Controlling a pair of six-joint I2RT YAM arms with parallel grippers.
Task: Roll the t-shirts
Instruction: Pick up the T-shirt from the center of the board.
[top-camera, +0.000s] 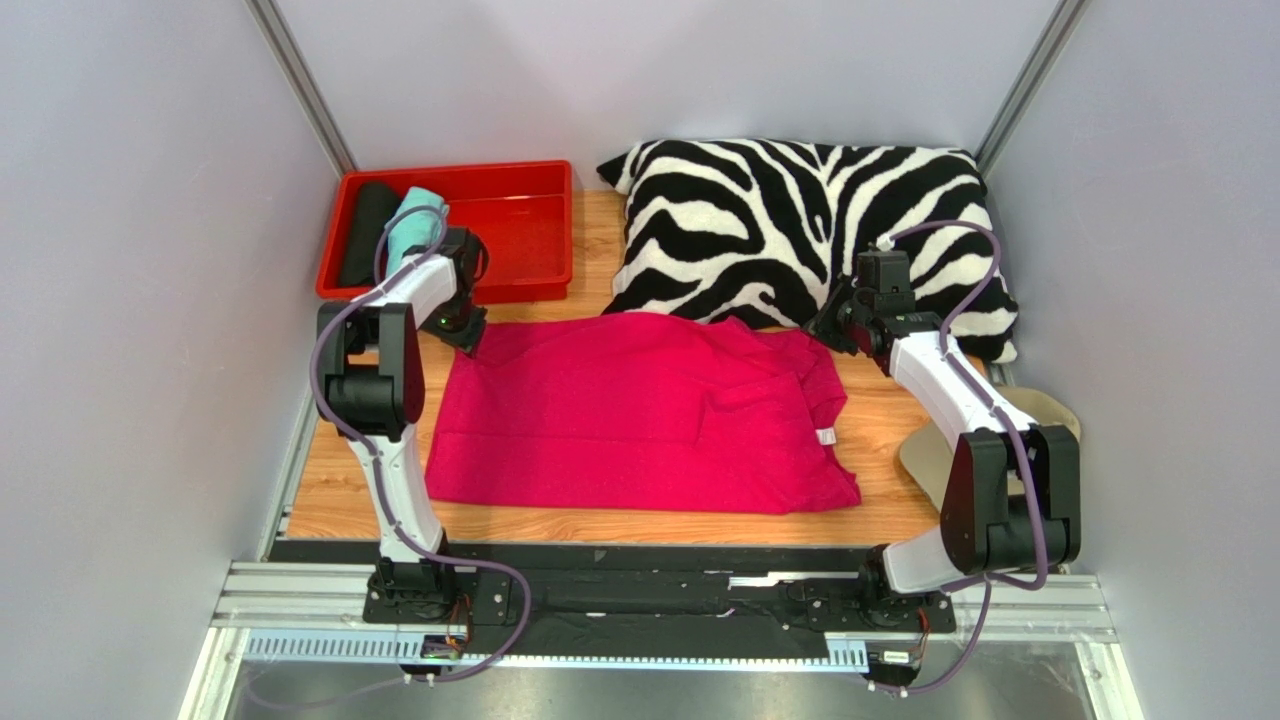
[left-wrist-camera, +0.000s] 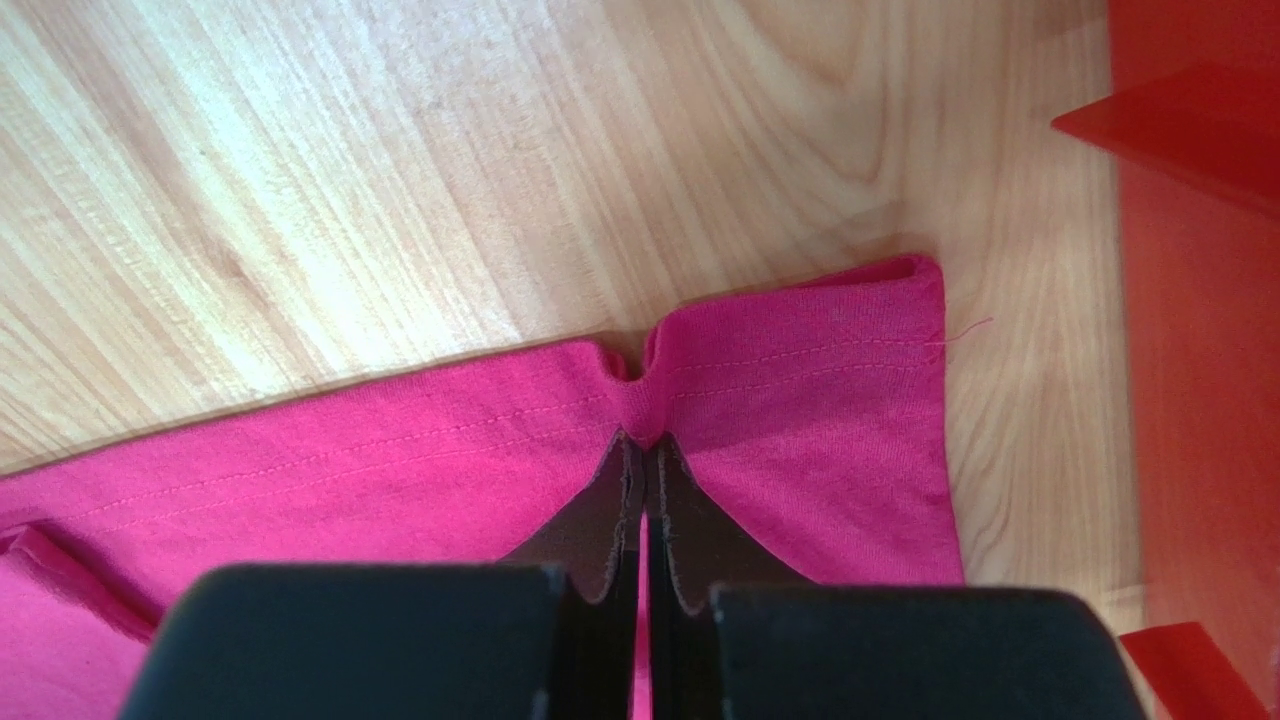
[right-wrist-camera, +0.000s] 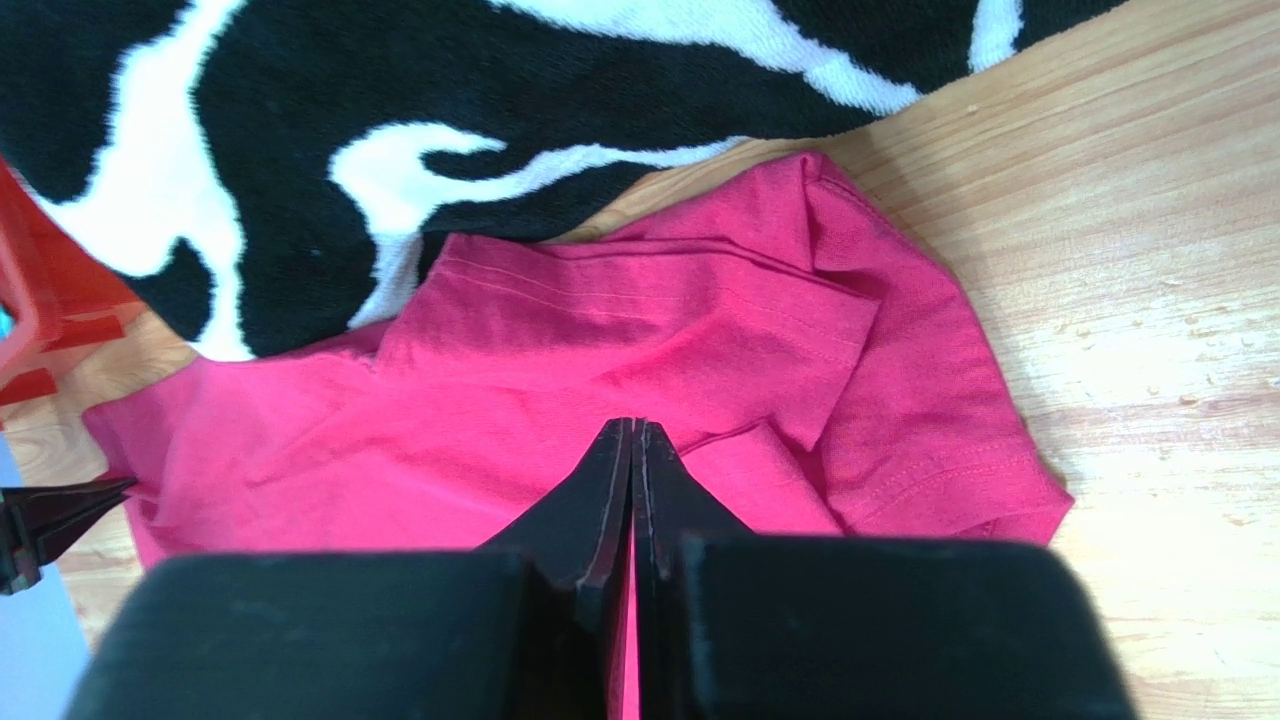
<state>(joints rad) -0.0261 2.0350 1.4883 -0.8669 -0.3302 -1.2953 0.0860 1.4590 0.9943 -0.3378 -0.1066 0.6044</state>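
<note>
A magenta-pink t-shirt lies spread flat on the wooden table, a small white label at its right edge. My left gripper is at its far left corner. In the left wrist view the left gripper is shut on the shirt's hem, and the cloth puckers at the tips. My right gripper is at the shirt's far right end, by the pillow. Seen from the right wrist, the gripper is shut, its tips over the folded sleeve, with no cloth bunched between them. A black roll and a teal roll lie in the tray.
A red tray stands at the back left, its wall close behind the left gripper. A zebra-striped pillow lies at the back, touching the shirt's far edge. A beige cap sits behind the right arm.
</note>
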